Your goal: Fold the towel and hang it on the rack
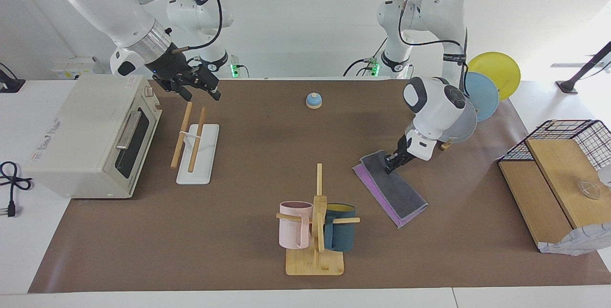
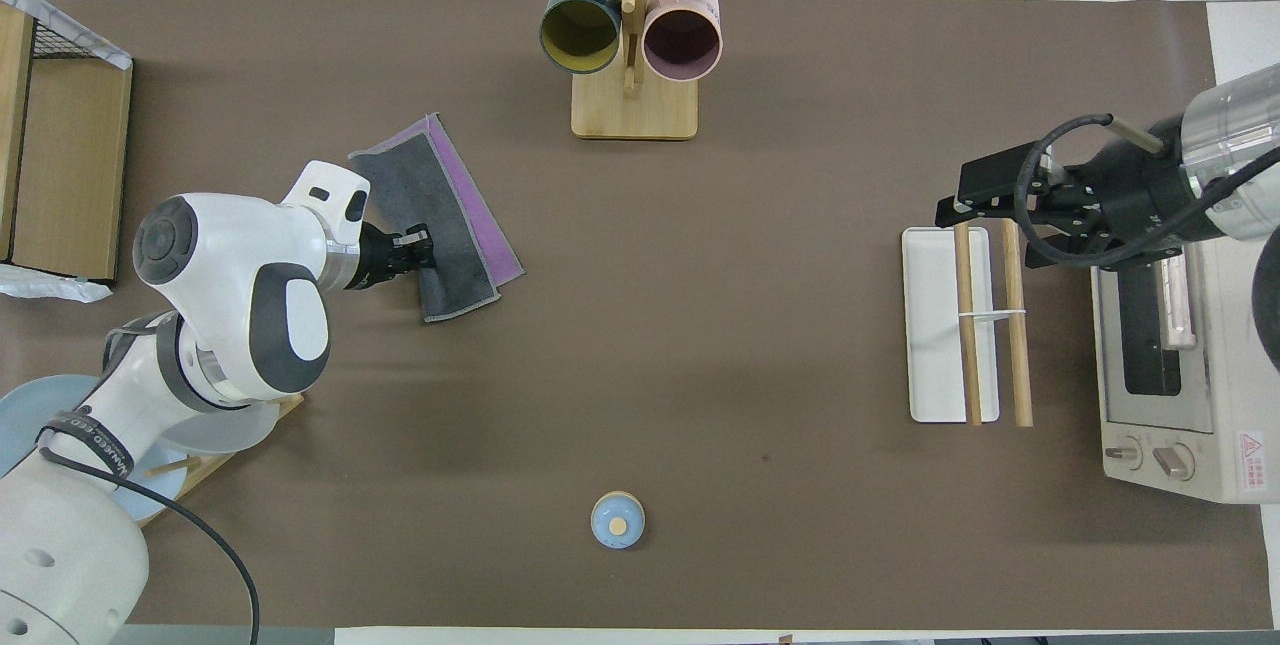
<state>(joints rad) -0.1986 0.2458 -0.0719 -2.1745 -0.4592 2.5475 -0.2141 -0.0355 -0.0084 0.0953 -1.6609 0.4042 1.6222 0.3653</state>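
The left gripper (image 1: 390,164) is clenched on the folded towel (image 1: 391,188) at its 8 o'clock edge. The right gripper (image 1: 191,89) hangs released over the rack (image 1: 195,148).

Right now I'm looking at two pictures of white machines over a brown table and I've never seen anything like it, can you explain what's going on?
These are two robot arms with pincer hands. One picture faces them from across the table; the other looks down from above their end.

The left gripper is down on a folded towel, grey face up with a purple edge showing. The right gripper hangs in the air over one end of the rack, two wooden rods on a white base, holding nothing.

Also on the table: a toaster oven, a mug stand with pink and blue mugs, a small bell, some plates and a wooden shelf.
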